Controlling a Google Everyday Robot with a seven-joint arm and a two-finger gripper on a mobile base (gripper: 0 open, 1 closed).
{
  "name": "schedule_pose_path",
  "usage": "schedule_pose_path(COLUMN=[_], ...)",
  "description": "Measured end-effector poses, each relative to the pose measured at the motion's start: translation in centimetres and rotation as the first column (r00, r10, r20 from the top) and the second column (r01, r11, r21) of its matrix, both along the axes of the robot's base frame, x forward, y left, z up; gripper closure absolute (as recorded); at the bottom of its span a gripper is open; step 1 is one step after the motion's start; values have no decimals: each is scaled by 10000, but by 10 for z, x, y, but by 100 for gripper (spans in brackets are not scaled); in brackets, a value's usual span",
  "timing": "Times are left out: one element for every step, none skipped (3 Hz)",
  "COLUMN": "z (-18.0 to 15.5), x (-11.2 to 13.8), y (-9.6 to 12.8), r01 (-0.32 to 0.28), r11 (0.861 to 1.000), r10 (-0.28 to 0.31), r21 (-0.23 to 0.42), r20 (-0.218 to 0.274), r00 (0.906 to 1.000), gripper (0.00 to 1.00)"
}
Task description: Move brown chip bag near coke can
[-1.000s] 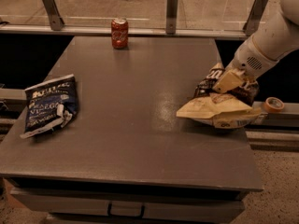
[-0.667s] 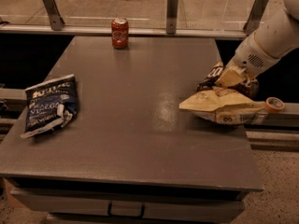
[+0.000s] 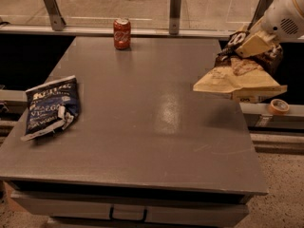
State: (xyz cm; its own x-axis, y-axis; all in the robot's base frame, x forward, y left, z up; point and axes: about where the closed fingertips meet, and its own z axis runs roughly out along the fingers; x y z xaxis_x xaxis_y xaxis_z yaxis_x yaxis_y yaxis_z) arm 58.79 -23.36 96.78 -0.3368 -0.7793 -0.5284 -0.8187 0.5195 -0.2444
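The brown chip bag (image 3: 240,77) hangs in the air above the table's right edge, its tan lower part flared out to the left and its dark-brown top pinched. My gripper (image 3: 249,45) is shut on the bag's dark top at the upper right and holds it clear of the table. The coke can (image 3: 122,33), small and red with a silver top, stands upright at the table's far edge, left of centre, far from the bag.
A dark blue chip bag (image 3: 50,107) lies near the left edge of the grey table (image 3: 156,127). A roll of tape (image 3: 278,106) sits on a ledge off the table's right side. Rail posts (image 3: 175,12) stand behind the far edge.
The gripper has lifted the brown chip bag off the table surface; it now hangs higher, at the table's right edge. The can and blue bag have not moved.
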Motion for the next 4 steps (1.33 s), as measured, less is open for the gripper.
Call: schedule_pose_path(z=[0, 0, 4, 30], x=[0, 8, 42, 88], y=[0, 14, 49, 92], r01=[-2, -160, -616, -962], r11=[10000, 9997, 9958, 9822], r10=[2, 157, 571, 678], r21=[1, 208, 674, 1611], r20=[0, 140, 664, 1736], r00=[10000, 9998, 9962, 9825], gripper=[100, 100, 100, 100])
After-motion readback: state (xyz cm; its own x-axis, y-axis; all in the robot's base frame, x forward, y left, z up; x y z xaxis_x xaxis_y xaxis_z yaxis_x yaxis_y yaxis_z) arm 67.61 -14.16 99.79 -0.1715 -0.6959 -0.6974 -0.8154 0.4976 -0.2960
